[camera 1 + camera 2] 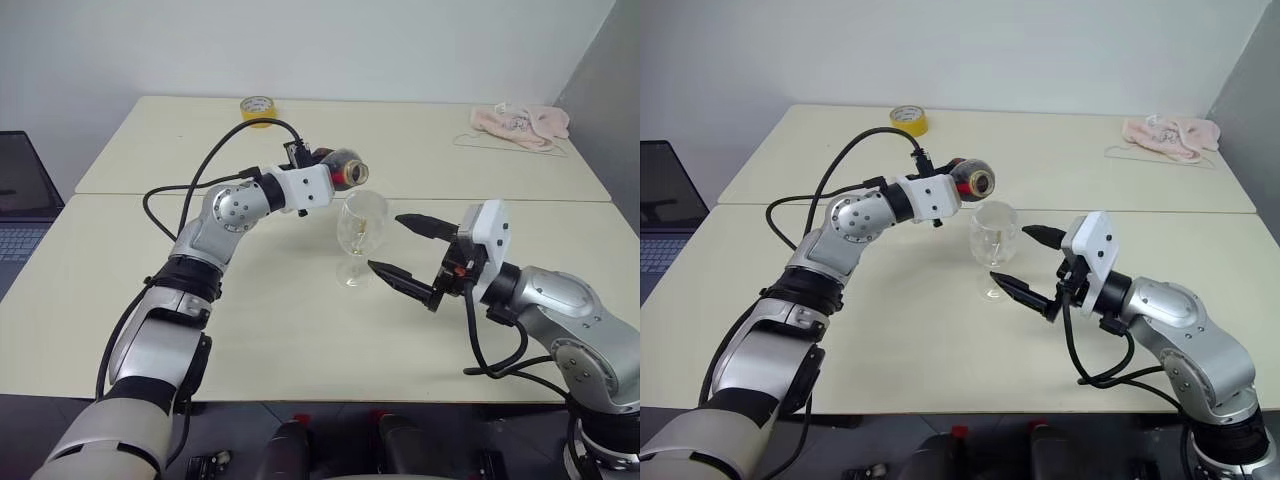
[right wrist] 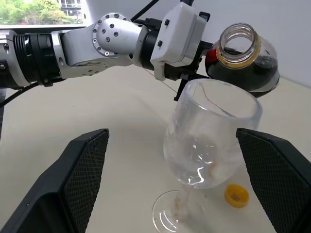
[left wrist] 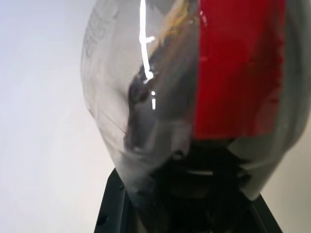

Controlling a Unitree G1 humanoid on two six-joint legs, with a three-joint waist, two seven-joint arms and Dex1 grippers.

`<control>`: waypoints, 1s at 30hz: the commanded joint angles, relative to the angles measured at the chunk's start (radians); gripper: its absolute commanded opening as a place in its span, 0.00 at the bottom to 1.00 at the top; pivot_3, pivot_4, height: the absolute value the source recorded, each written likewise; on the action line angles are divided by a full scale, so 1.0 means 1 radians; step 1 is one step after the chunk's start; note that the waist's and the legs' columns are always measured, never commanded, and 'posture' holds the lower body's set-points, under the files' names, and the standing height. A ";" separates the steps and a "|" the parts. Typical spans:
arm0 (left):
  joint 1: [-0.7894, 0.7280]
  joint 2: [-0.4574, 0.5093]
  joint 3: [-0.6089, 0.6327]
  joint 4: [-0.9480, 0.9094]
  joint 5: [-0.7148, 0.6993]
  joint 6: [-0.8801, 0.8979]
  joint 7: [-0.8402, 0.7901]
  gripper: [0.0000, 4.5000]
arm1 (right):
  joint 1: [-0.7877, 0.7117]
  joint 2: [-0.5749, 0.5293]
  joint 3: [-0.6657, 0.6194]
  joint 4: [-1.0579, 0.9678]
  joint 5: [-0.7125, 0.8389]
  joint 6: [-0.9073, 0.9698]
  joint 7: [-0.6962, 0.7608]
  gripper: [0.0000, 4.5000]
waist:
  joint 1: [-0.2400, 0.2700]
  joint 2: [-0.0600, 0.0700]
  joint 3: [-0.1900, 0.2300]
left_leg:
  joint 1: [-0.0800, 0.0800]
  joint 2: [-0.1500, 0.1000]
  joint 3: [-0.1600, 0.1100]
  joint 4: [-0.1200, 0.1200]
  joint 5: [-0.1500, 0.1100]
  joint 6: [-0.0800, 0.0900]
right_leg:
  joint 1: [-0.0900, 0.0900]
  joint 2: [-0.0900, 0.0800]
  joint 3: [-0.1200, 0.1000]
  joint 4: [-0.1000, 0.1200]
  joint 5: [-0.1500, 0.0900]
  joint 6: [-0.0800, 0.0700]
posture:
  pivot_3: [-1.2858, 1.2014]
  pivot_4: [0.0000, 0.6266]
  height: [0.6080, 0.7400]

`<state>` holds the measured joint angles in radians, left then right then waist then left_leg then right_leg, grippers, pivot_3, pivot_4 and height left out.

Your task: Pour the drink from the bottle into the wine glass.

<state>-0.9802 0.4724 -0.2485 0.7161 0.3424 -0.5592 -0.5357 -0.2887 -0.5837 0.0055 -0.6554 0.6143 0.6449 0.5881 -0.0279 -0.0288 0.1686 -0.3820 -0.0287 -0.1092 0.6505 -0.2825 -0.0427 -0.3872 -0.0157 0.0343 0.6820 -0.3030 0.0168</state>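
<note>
My left gripper (image 1: 335,168) is shut on the bottle (image 1: 347,166), which lies tipped on its side above the table. The uncapped mouth (image 2: 238,43) points toward me, just above and behind the rim of the wine glass (image 1: 360,236). The dark drink (image 2: 245,77) pools in the bottle's lower side. The wine glass (image 2: 209,141) stands upright on the table, with a faint amber trace low in its bowl. My right gripper (image 1: 386,242) is open, one finger on each side of the bowl, neither touching it.
A yellow cap (image 2: 236,196) lies on the table beside the glass foot. A yellow tape roll (image 1: 258,108) sits at the far edge and a pink cloth (image 1: 520,122) at the far right. A laptop (image 1: 20,200) is off the table's left side.
</note>
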 commanded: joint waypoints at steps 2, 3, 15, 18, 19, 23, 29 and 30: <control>-0.055 0.023 0.005 -0.009 0.024 -0.059 0.047 0.18 | -0.010 0.001 -0.006 -0.036 0.007 -0.006 -0.005 1.00 | 0.000 0.000 0.000 | 0.000 0.000 0.000 0.000 0.000 0.000 | 0.000 0.000 0.000 0.000 0.000 0.000 | 0.52 0.24 1.00; -0.059 0.026 0.002 -0.004 0.033 -0.067 0.054 0.18 | -0.010 0.001 -0.005 -0.036 0.006 -0.007 -0.005 1.00 | 0.000 0.000 0.000 | 0.000 0.000 0.000 0.000 0.000 0.000 | 0.000 0.000 0.000 0.000 0.000 0.000 | 0.52 0.24 1.00; -0.105 0.035 -0.025 0.064 0.111 -0.129 0.138 0.18 | -0.006 0.002 0.000 -0.038 0.005 -0.009 -0.005 1.00 | -0.001 0.000 0.000 | 0.000 -0.001 0.000 0.001 0.000 0.000 | 0.000 0.000 0.000 0.001 0.000 0.000 | 0.52 0.24 1.00; -0.115 0.037 -0.030 0.079 0.134 -0.138 0.164 0.18 | -0.002 0.001 0.000 -0.040 0.004 -0.011 -0.005 1.00 | -0.001 0.000 0.000 | 0.000 -0.001 0.000 0.001 0.000 0.000 | 0.000 0.000 0.000 0.001 0.000 0.000 | 0.52 0.24 1.00; -0.119 0.038 -0.033 0.083 0.143 -0.143 0.173 0.18 | 0.000 0.001 0.000 -0.040 0.004 -0.012 -0.004 1.00 | -0.001 0.000 0.000 | -0.001 -0.001 0.000 0.002 0.000 0.000 | 0.000 0.000 0.000 0.001 0.000 0.000 | 0.52 0.24 1.00; -0.133 0.036 -0.041 0.099 0.165 -0.154 0.199 0.18 | 0.007 0.002 0.000 -0.042 0.003 -0.016 -0.003 1.00 | -0.001 0.000 0.000 | -0.001 -0.001 0.000 0.003 0.000 0.000 | 0.000 0.000 0.000 0.001 0.000 0.001 | 0.52 0.24 1.00; -0.139 0.038 -0.058 0.112 0.183 -0.163 0.222 0.18 | 0.009 0.002 0.000 -0.042 0.002 -0.016 -0.003 1.00 | -0.001 0.000 0.000 | -0.002 -0.001 0.000 0.006 0.000 0.000 | 0.000 0.000 0.000 0.002 0.001 0.001 | 0.52 0.24 1.00; -0.140 0.039 -0.061 0.115 0.186 -0.165 0.225 0.18 | 0.009 0.002 0.000 -0.042 0.003 -0.015 -0.004 1.00 | -0.001 0.000 0.000 | -0.002 -0.001 0.000 0.006 0.000 0.000 | 0.000 0.000 0.000 0.002 0.001 0.001 | 0.52 0.24 1.00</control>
<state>-1.0747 0.5001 -0.3189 0.8474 0.5318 -0.7059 -0.3396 -0.2813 -0.5821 0.0202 -0.6560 0.6125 0.6440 0.5878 -0.0287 -0.0288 0.1686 -0.3843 -0.0298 -0.1092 0.6573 -0.2825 -0.0425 -0.3874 -0.0161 0.0346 0.6841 -0.3023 0.0181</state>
